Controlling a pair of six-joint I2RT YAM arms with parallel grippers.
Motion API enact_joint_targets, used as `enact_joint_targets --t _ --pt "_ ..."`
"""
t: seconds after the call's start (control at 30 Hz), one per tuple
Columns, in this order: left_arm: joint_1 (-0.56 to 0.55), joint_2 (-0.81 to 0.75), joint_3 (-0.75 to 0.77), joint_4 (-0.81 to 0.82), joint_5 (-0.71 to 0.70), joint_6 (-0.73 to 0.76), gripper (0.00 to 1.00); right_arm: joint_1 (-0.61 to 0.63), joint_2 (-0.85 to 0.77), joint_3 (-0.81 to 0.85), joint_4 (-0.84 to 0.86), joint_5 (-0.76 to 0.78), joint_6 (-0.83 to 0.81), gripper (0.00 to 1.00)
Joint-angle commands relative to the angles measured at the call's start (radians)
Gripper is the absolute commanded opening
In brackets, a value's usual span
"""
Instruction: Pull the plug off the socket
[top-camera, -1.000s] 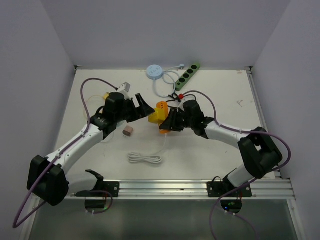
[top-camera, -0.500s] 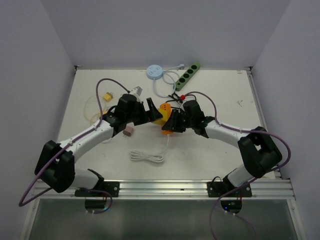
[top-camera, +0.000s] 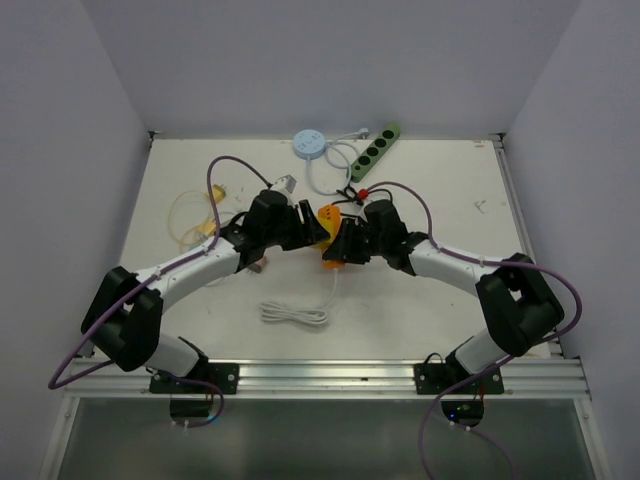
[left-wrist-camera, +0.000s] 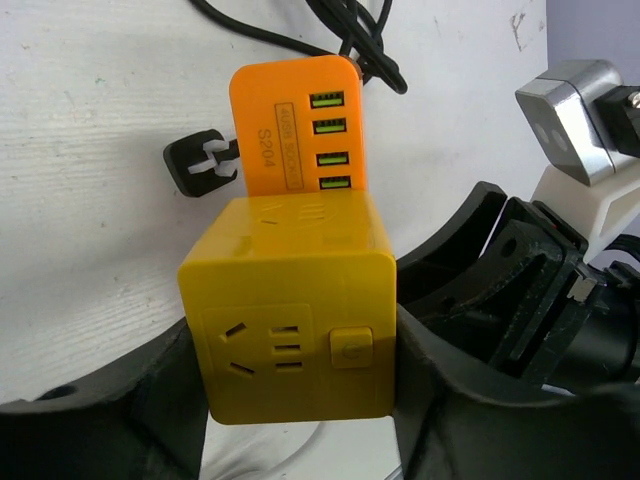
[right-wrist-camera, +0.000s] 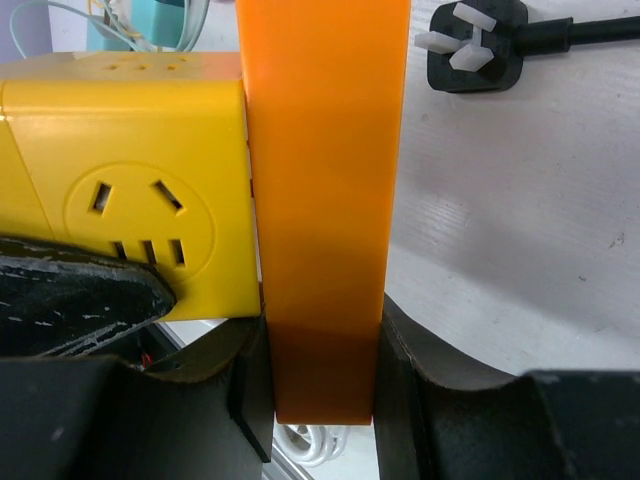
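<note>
Left wrist view: my left claw (left-wrist-camera: 290, 400) clamps the yellow socket cube (left-wrist-camera: 290, 320) over the worktop (left-wrist-camera: 90, 110). My right claw (right-wrist-camera: 320, 380) pinches the orange socket strip it is plugged into, so the pull runs along that shared axis.

From above, socket cube (top-camera: 326, 214) mostly hidden — between left tool (top-camera: 312, 228) and right tool (top-camera: 340, 248), orange strip's top in view.

Socket (top-camera: 326, 218) between left arm (top-camera: 190, 267), right arm (top-camera: 450, 263)
</note>
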Motion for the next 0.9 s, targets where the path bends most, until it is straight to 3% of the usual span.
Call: enact_joint_targets --t 0.0,0.03,0.07,0.17,0.5,0.87 --pt "-0.002 -0.012 0.039 0.050 -0.046 0.028 0.44 0.006 -0.011 -0.013 0.061 0.024 -0.034 0.00" --pt "-0.002 -0.026 0.036 0.046 -0.049 0.029 0.35 0.006 -0.008 -0.024 0.068 0.027 -0.037 0.00" --pt "-0.002 -0.034 0.035 0.035 -0.063 0.031 0.19 0.006 -0.006 -0.047 0.070 0.034 -0.040 0.00" --pt "0.003 -0.068 0.032 0.011 -0.071 0.034 0.00 0.002 -0.002 -0.093 0.045 0.070 -0.047 0.00" --pt "0.161 -0.253 0.041 -0.068 0.012 0.025 0.00 -0.158 -0.046 -0.231 0.001 0.125 -0.042 0.00" --pt "0.214 -0.266 0.101 -0.192 -0.077 0.179 0.00 -0.170 -0.152 -0.007 -0.096 0.038 -0.128 0.00"
